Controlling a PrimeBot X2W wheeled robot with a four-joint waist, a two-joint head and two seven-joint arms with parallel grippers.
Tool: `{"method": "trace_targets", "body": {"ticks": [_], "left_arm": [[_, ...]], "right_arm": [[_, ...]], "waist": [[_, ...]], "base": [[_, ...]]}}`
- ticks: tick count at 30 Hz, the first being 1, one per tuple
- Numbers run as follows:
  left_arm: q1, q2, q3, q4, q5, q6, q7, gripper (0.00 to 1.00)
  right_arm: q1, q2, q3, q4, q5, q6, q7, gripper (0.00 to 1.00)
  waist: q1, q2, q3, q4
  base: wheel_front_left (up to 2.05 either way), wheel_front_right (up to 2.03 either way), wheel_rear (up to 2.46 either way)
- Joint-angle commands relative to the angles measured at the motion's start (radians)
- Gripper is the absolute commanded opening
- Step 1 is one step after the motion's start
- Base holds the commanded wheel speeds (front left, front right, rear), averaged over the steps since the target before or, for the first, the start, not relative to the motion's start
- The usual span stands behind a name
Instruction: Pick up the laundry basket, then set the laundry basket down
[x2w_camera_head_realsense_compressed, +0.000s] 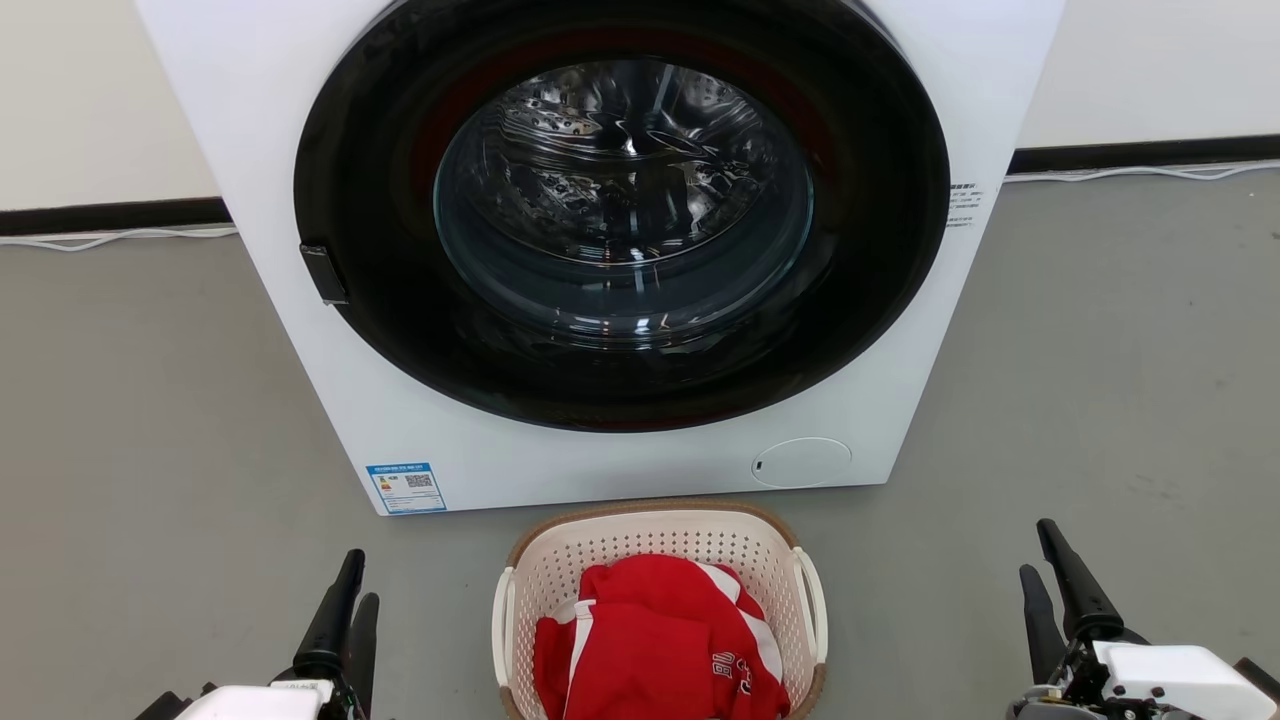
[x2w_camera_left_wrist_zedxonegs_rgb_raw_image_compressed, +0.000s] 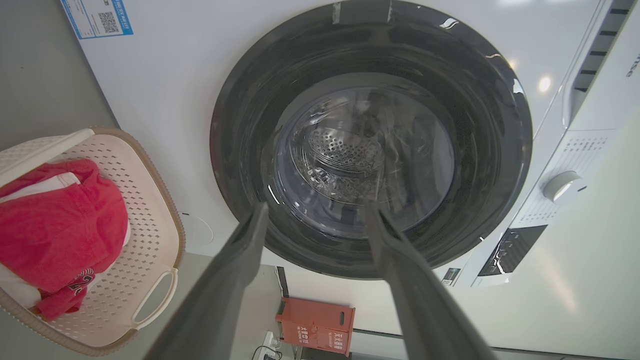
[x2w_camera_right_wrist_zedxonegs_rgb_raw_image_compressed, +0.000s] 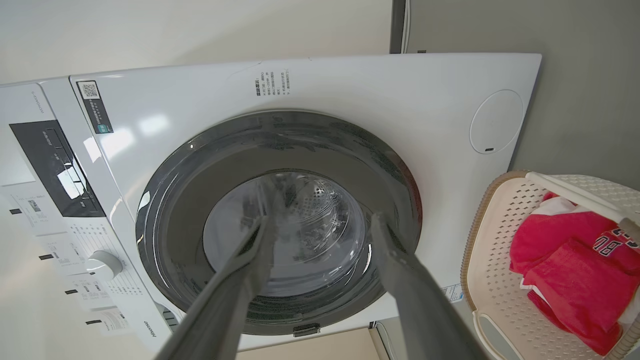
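The cream laundry basket (x2w_camera_head_realsense_compressed: 650, 535) with its brown rim and white side handles rests on the grey floor just in front of the washing machine, holding red and white clothing (x2w_camera_head_realsense_compressed: 660, 640). It also sits at the left of the left wrist view as the basket (x2w_camera_left_wrist_zedxonegs_rgb_raw_image_compressed: 150, 210) and at the right of the right wrist view as the basket (x2w_camera_right_wrist_zedxonegs_rgb_raw_image_compressed: 492, 260). My left gripper (x2w_camera_head_realsense_compressed: 355, 580) hovers to the basket's left, open and empty. My right gripper (x2w_camera_head_realsense_compressed: 1040, 550) stands to its right, open and empty. Neither touches the basket.
A white front-loading washing machine (x2w_camera_head_realsense_compressed: 400, 430) with a closed dark round door (x2w_camera_head_realsense_compressed: 620, 210) stands right behind the basket. A wall with a dark skirting and a white cable runs behind it. An orange box (x2w_camera_left_wrist_zedxonegs_rgb_raw_image_compressed: 315, 322) appears low in the left wrist view.
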Motion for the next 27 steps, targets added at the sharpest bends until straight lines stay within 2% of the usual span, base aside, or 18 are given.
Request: {"method": "trace_targets", "body": {"ticks": [1, 4, 27], "left_arm": [[-0.031, 0.005, 0.0, -0.029, 0.002, -0.001, -0.004, 1.0], [-0.031, 0.007, -0.008, -0.03, 0.014, -0.002, -0.016, 1.0], [-0.046, 0.009, -0.01, -0.013, 0.304, 0.005, -0.084, 1.0]], "right_arm": [[-0.027, -0.011, 0.004, -0.03, -0.007, 0.001, -0.011, 1.0], [-0.026, -0.019, 0.013, -0.033, -0.042, 0.001, -0.025, 1.0], [-0.029, -0.033, 0.04, -0.074, -0.438, 0.002, -0.092, 1.0]], "waist": [[0.0016, 0.0, 0.0, 0.0], [-0.0002, 0.0, 0.002, -0.001], [-0.0003, 0.0, -0.001, -0.008]], "base": [[0.0, 0.0, 0.0], [0.0, 0.0, 0.0], [0.0, 0.0, 0.0]]}}
